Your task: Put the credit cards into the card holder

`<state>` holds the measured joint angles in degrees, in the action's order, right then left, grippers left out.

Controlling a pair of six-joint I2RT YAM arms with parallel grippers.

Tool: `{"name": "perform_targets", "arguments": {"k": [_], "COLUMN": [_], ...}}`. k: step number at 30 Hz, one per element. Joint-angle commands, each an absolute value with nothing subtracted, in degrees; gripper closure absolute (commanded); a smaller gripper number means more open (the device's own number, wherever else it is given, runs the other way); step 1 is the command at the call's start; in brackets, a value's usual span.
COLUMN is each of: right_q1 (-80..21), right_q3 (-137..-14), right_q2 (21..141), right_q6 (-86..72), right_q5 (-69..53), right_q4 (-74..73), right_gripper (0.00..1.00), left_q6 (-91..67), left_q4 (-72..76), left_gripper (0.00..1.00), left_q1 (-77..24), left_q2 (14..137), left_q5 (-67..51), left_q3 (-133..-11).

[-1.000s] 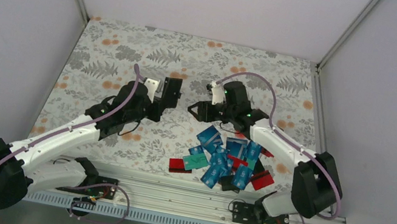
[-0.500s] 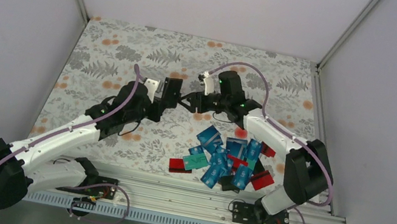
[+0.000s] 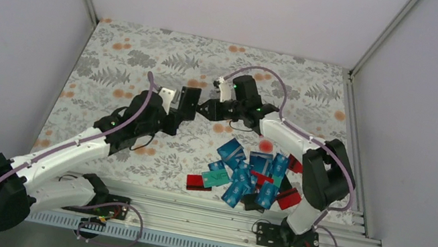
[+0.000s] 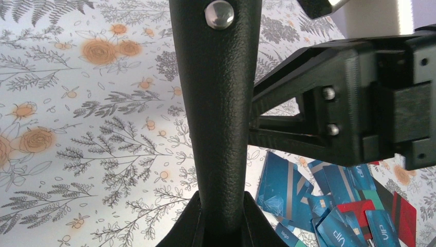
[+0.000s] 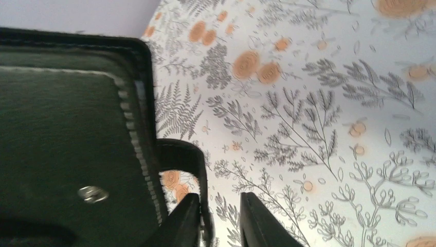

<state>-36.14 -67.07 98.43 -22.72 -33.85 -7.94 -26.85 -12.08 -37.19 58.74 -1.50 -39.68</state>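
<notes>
My left gripper is shut on the black card holder and holds it above the table. In the left wrist view the card holder stands up between the fingers of the left gripper, a metal snap near its top. My right gripper meets the holder's right edge. In the right wrist view the card holder fills the left side, and its strap loop lies against the left finger inside the still open right gripper. The credit cards lie in a heap on the table, mostly blue.
The table wears a floral cloth. Grey walls close in the left, back and right sides. The card heap lies between the right arm's base and the middle. An aluminium rail runs along the near edge.
My right arm has moved a little further left to the held card holder, and its jaws have narrowed around the strap. The left arm and holder have stayed still.
</notes>
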Motion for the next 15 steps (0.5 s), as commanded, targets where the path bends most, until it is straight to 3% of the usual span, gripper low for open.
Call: {"name": "perform_targets", "arguments": {"k": [1,4,15], "right_q1": [-36.7,-36.7,-36.5], "right_q3": [-67.8,-66.9,-62.1], "right_q2": [99.2,99.6,101.6], "right_q6": [-22.0,-22.0,-22.9], "right_q5": [-32.9,-32.4,-34.2], "right_q4": [-8.5,-8.7,-7.1], "right_gripper": [0.85,0.95,0.96], "left_q6": [-27.6,-28.1,-33.5], "left_q4": [-9.9,-9.5,-9.8], "left_gripper": [0.98,0.98,0.98], "left_q1": [-37.4,-37.4,-37.3], "left_q2": [58.5,59.3,63.4], "left_q5": [-1.6,-1.5,-1.1], "left_q3": [-38.8,-38.5,-34.1]}}
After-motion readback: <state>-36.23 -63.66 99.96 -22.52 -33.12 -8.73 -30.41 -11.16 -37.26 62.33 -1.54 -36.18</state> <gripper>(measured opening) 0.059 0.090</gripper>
